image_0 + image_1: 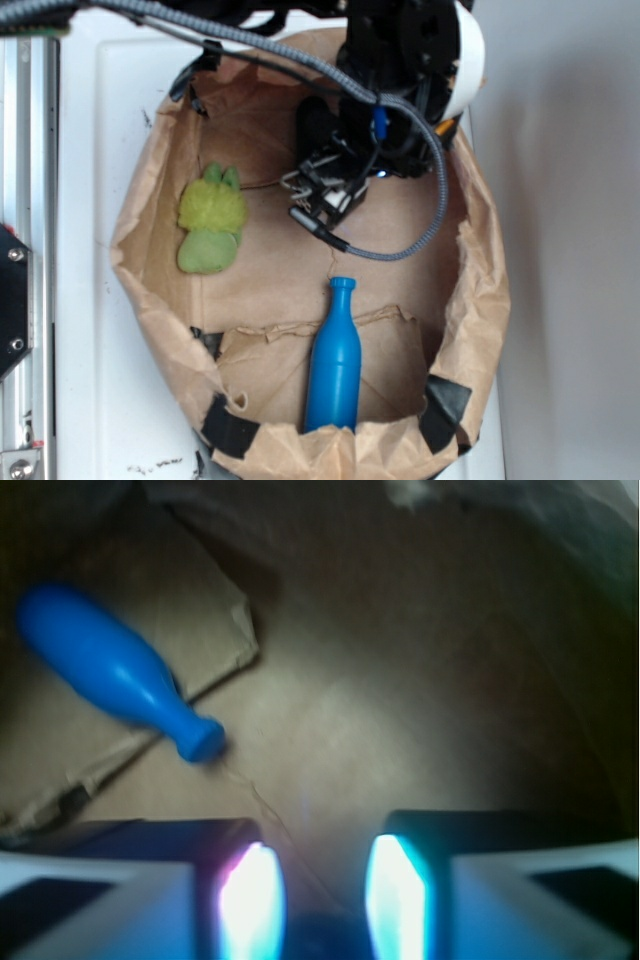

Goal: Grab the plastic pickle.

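Observation:
In the wrist view my gripper [325, 880] has its two glowing pads [252, 900] a narrow gap apart. A small, dark, rounded shape, the plastic pickle [322, 935], fills the bottom of that gap and seems pinched between them. Only its end shows and it is blurred. In the exterior view the gripper [322, 200] hangs low inside the brown paper bag [150, 200], at its upper middle, with the fingers near the bag floor. The arm and the fingers hide the pickle there.
A blue plastic bottle [335, 360] [110, 670] lies on a cardboard flap at the bag's near side, neck toward the gripper. A fuzzy light-green plush toy [212, 222] lies at the left. The crumpled bag walls [480, 270] ring everything. A braided cable [425, 215] loops beside the gripper.

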Controlling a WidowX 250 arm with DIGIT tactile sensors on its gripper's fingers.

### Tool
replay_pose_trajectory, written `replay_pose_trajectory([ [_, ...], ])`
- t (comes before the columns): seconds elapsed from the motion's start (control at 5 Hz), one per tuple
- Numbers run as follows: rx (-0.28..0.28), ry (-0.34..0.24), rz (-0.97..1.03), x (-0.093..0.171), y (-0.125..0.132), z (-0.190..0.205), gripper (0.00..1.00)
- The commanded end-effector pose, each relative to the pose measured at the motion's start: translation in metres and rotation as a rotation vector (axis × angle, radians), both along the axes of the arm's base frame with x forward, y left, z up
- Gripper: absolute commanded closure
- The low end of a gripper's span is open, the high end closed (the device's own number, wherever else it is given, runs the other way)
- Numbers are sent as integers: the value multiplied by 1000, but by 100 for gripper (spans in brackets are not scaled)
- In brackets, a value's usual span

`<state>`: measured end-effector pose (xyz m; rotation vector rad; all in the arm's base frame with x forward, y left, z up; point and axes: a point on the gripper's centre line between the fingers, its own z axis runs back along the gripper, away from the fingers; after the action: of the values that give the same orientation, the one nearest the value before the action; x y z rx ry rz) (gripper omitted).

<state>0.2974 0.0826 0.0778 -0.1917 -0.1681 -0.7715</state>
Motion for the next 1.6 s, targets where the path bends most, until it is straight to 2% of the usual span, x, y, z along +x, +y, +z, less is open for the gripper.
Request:
replay_pose_trajectory([
  [0.0, 133, -55, -73, 14, 36, -12, 0],
  [0.8, 133, -55, -73, 14, 36, -12, 0],
  [1.0, 128, -74, -123, 8, 27, -12, 0],
  [1.2, 164, -149, -145, -1, 14, -10, 0],
  [1.4, 167, -158, -146, 0, 7, -4, 0],
])
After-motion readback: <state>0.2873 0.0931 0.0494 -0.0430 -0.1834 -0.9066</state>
